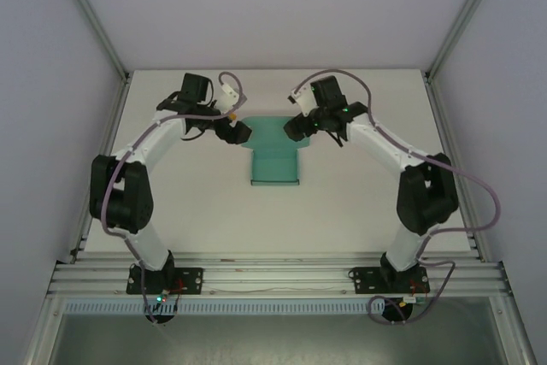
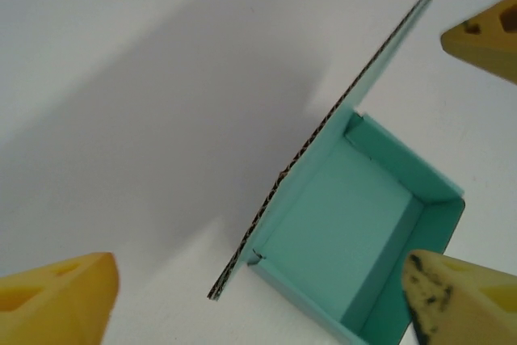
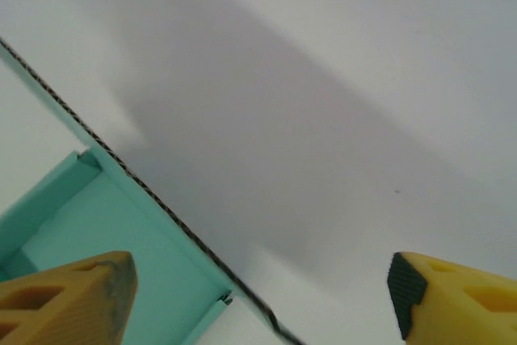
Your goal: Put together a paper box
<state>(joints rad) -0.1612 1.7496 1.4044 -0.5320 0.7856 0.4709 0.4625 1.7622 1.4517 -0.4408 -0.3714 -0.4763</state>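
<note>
The teal paper box lies in the middle of the white table as an open tray, with its wide lid flap raised at the far side. My left gripper is at the flap's left end and my right gripper at its right end. In the left wrist view the left gripper is open, the flap's corrugated edge stands between its yellow fingers, and the tray's inside shows. In the right wrist view the right gripper is open astride the flap edge, with the tray at the left.
Aluminium frame posts and grey walls close in the table on the left, right and back. A metal rail carrying both arm bases runs along the near edge. Bare tabletop lies in front of the box and to its sides.
</note>
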